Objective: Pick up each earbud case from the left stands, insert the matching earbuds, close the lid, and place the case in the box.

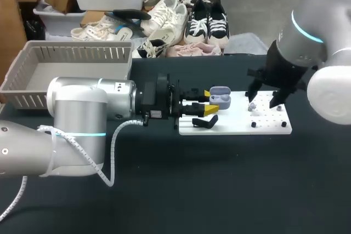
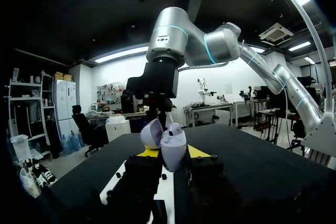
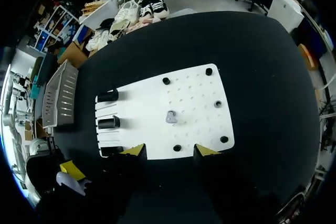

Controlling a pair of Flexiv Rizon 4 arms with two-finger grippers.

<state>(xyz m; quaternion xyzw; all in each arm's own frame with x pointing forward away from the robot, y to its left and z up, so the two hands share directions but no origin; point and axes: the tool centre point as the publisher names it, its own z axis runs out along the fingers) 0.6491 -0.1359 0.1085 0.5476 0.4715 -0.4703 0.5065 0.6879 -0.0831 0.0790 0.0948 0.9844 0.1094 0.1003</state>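
Note:
My left gripper (image 1: 210, 102) reaches in from the left over the white board (image 1: 263, 127) and is shut on a lavender earbud case (image 1: 220, 99). In the left wrist view the case (image 2: 174, 148) sits between the yellow tips with its lid (image 2: 151, 132) swung open. My right gripper (image 1: 264, 101) hangs open above the board's right half, nothing between its fingers. A small grey earbud (image 3: 171, 116) lies on the board (image 3: 152, 108) ahead of the right gripper (image 3: 170, 150); the same earbud (image 1: 252, 106) is by the right fingertips in the head view.
Three black stands (image 3: 108, 123) line the board's left edge, and black pegs (image 3: 224, 139) dot its right part. A grey slatted basket (image 1: 33, 61) stands at the table's back left. The black tabletop (image 1: 219, 184) stretches in front of the board.

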